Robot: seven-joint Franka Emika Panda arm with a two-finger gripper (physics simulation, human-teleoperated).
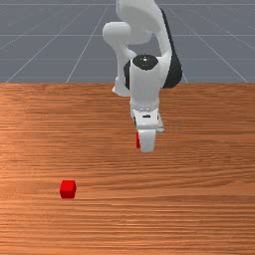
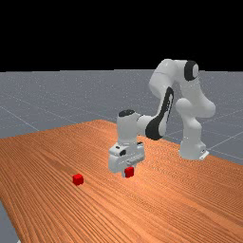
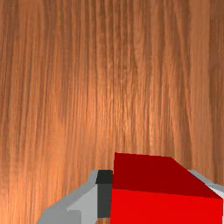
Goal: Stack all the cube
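Front view, left to right: loose red cube [image 1: 67, 190], well apart from pincer [image 3: 143, 188]; second cube [image 2: 129, 172] pinched in it, both sides. Advise: carry clear, centre faces over loose one, lower gently, release once seated.

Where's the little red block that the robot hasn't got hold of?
The loose red cube sits on the table, toward the front view's left; in the far view, it's left of the gripper and its held cube.
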